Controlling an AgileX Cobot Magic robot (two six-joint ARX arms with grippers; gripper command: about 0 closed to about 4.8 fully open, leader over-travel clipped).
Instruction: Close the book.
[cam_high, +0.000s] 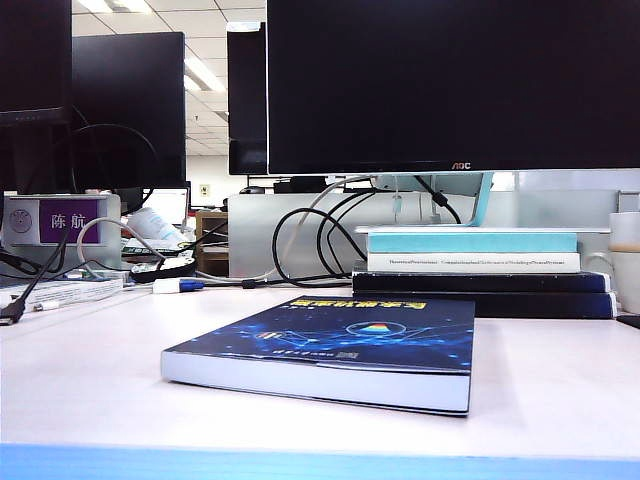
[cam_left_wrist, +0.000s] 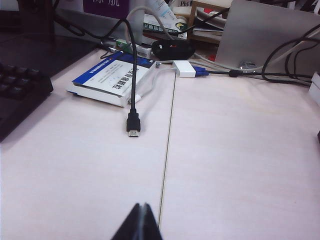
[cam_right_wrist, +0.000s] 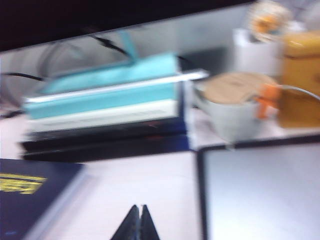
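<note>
My left gripper (cam_left_wrist: 141, 220) hangs over bare table (cam_left_wrist: 240, 150), fingers pressed together on nothing, with the dark blue book out of its view. My right gripper (cam_right_wrist: 141, 222) is likewise pinched shut and empty. The book (cam_high: 330, 350) lies flat mid-table, cover up, already closed, long axis running away from me; its corner sits just beside my right jaws, so that arm is nearer.
</note>
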